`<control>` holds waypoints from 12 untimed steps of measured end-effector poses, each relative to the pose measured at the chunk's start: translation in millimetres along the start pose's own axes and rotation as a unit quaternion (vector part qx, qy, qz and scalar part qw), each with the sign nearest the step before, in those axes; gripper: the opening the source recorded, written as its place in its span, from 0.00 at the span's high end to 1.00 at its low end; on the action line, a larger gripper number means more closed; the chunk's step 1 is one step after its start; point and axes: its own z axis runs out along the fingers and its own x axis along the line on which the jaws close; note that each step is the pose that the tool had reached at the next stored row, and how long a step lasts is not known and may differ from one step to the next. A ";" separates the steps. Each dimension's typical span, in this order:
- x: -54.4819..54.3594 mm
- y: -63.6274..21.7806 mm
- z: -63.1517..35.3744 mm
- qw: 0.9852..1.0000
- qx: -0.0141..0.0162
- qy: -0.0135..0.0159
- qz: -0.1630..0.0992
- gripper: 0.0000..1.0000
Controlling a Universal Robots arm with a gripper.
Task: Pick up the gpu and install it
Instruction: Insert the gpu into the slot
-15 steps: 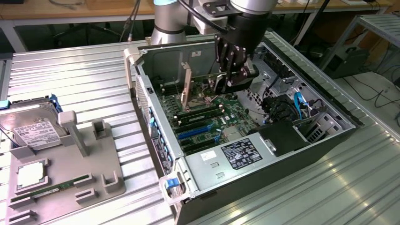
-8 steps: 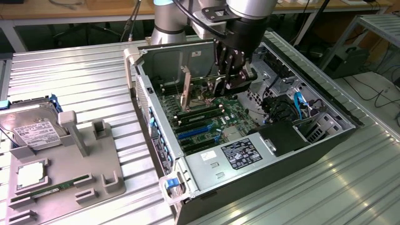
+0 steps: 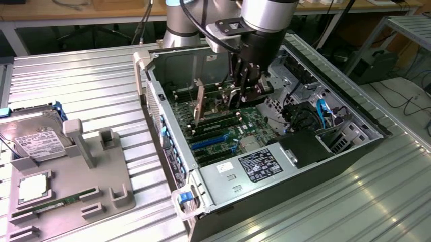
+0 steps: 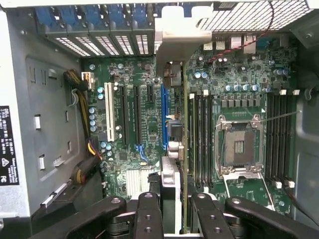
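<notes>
One open black computer case (image 3: pixel 149 75) lies on the ribbed metal tabletop (image 3: pixel 88 75). Inside it I see a green motherboard (image 3: pixel 232 133), a grey power supply box with a black label (image 3: pixel 259 166) and some blue cables (image 3: pixel 322 113). A second holder, a grey moulded tray (image 3: pixel 121 201) at the exterior view's left, carries a silver hard drive with a white label (image 3: pixel 34 138), a square silver processor chip (image 3: pixel 32 187) and a long thin green memory stick (image 3: pixel 57 204). The silver-and-black arm (image 3: pixel 266 15) reaches straight down into the case with its wrist vertical. Its jaws are clamped on the gpu (image 4: pixel 172 179), a flat green circuit card with a silver metal end bracket. The card is held on edge over the motherboard, just beside the long blue slot (image 4: pixel 163 109) (whether its lower edge touches the board I cannot tell).
</notes>
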 end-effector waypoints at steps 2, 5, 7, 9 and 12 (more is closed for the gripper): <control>0.0 0.1 3.5 1.000 0.000 0.000 0.000 0.72; 0.2 0.3 9.6 1.000 0.000 0.000 0.000 0.72; 0.3 0.5 14.8 1.000 0.000 0.000 0.000 0.72; 0.4 0.6 19.1 1.000 0.000 0.000 0.000 0.72; 0.5 0.8 25.7 1.000 0.000 0.000 0.000 0.72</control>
